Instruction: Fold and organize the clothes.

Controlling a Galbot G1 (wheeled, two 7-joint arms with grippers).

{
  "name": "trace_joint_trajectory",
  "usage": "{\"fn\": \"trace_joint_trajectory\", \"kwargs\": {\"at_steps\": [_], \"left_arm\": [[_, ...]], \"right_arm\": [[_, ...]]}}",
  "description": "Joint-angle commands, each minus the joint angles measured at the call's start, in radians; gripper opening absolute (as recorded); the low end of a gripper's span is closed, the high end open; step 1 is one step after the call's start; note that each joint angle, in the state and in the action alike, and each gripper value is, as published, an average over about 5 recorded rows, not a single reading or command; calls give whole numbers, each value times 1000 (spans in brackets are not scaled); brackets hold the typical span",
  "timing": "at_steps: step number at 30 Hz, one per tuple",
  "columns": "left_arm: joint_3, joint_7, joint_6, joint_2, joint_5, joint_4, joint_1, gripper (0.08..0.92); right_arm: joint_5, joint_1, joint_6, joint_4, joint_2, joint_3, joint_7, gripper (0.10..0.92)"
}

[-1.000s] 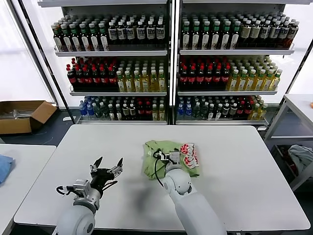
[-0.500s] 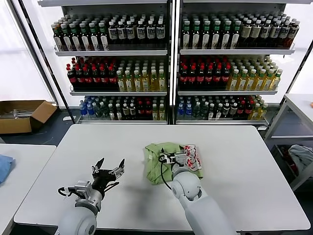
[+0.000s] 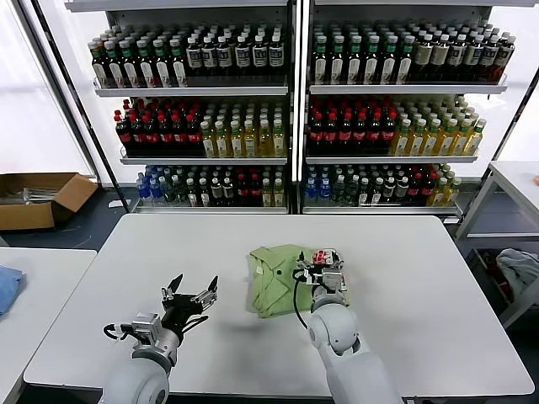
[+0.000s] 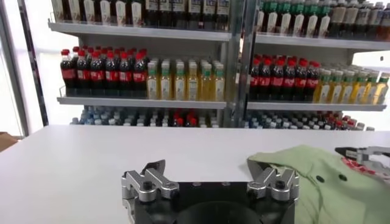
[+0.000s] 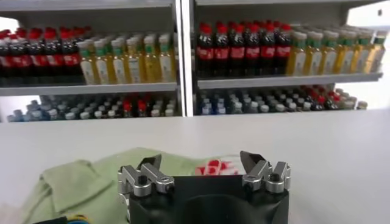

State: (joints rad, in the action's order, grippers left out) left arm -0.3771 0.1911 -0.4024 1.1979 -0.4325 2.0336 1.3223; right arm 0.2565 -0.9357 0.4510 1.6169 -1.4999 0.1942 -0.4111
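Note:
The light green polo shirt (image 3: 276,271) lies folded in a bundle at the middle of the white table, its red-and-white graphic (image 3: 322,257) showing at its right edge. My right gripper (image 3: 321,267) is open and empty, over the shirt's right part by the graphic; in the right wrist view the shirt (image 5: 79,182) and graphic (image 5: 210,166) lie just ahead of the open gripper (image 5: 201,163). My left gripper (image 3: 192,293) is open and empty, above bare table left of the shirt; in its wrist view (image 4: 207,171) the shirt (image 4: 332,182) lies off to one side.
The white table (image 3: 421,278) has bare room on all sides of the shirt. Shelves of bottles (image 3: 295,109) stand behind it. A blue cloth (image 3: 7,286) lies on a side table at left, a cardboard box (image 3: 38,198) on the floor, a grey-white bundle (image 3: 520,269) at far right.
My right gripper has moved to the right across the shirt, from its middle to the graphic edge. The shirt now lies flatter and more folded. The left gripper has barely moved.

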Motion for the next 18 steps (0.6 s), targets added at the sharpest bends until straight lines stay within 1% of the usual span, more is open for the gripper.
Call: {"fn": "trace_joint_trajectory", "kwargs": {"at_steps": [1,7,11,15,18], "left_arm": [[3,-2,0,0,1,-3,3,823],[2,-4,-2,1,2,-1,5,823],[-1,-4,-2,-1,3,1,7,823],[-2,-6,-1,0,5,4,10,823],[-5,-8,7,3,6,13,15,823]], "right_arm": [[9,-37,-36,-46,-37,59,-18,823],[73,-13,-48,-92,-41,60,3,823],[112,-7,-36,-85,-32,58,13,823],[126,-15,-30,-44,-24,63,10,823],[102,-34,-29,48,-1,67,9,823]]}}
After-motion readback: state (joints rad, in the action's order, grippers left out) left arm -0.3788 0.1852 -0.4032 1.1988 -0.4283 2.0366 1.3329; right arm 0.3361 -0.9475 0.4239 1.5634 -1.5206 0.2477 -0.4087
